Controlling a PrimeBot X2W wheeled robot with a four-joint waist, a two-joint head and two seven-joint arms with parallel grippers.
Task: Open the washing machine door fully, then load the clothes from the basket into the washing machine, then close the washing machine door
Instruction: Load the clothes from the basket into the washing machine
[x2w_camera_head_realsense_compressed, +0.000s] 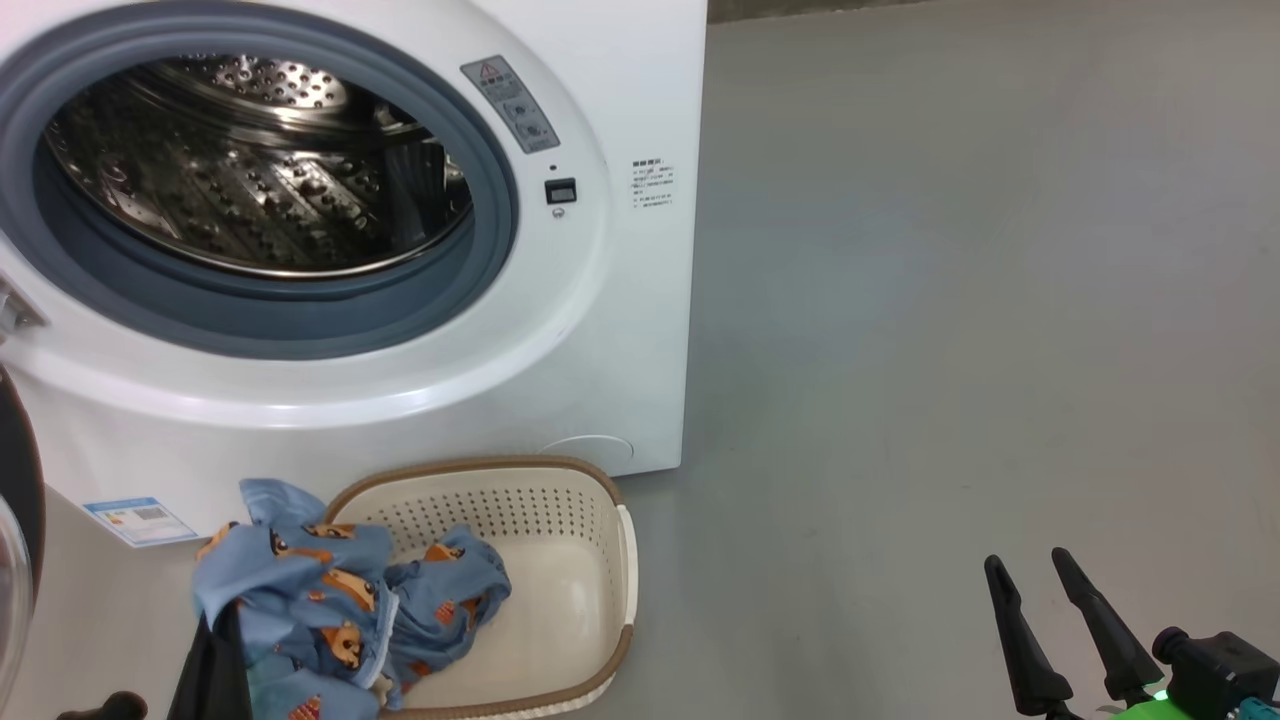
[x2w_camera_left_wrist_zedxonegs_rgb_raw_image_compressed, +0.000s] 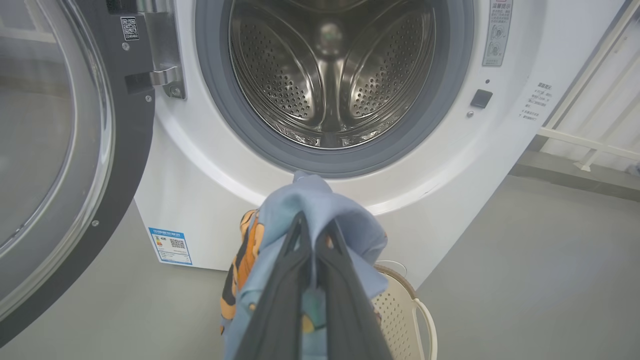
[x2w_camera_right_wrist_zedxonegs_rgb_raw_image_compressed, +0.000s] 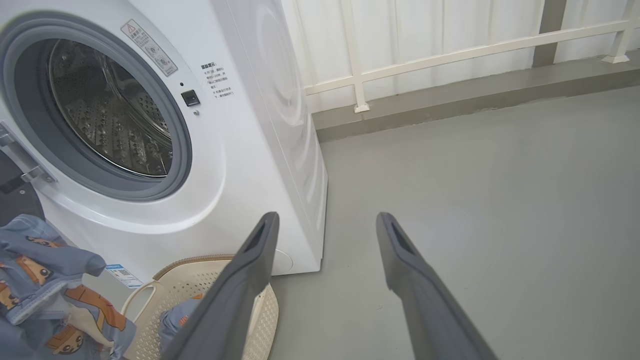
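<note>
The washing machine (x2w_camera_head_realsense_compressed: 600, 330) stands with its steel drum (x2w_camera_head_realsense_compressed: 250, 170) exposed. Its door (x2w_camera_left_wrist_zedxonegs_rgb_raw_image_compressed: 75, 150) is swung wide to the left, black rim and glass showing. My left gripper (x2w_camera_left_wrist_zedxonegs_rgb_raw_image_compressed: 312, 227) is shut on one light-blue printed garment (x2w_camera_left_wrist_zedxonegs_rgb_raw_image_compressed: 320, 205), held up in front of the machine below the gasket; the same gripper (x2w_camera_head_realsense_compressed: 222, 640) and garment (x2w_camera_head_realsense_compressed: 290, 580) show at the lower left of the head view. A second garment (x2w_camera_head_realsense_compressed: 445, 600) lies in the cream basket (x2w_camera_head_realsense_compressed: 590, 560) on the floor against the machine. My right gripper (x2w_camera_head_realsense_compressed: 1027, 560) is open and empty, over bare floor to the right (x2w_camera_right_wrist_zedxonegs_rgb_raw_image_compressed: 327, 220).
A blue label sticker (x2w_camera_left_wrist_zedxonegs_rgb_raw_image_compressed: 170, 245) sits low on the machine's front. Grey floor (x2w_camera_head_realsense_compressed: 950, 300) spreads to the right of the machine. A white railing (x2w_camera_right_wrist_zedxonegs_rgb_raw_image_compressed: 450, 50) on a raised kerb runs behind it.
</note>
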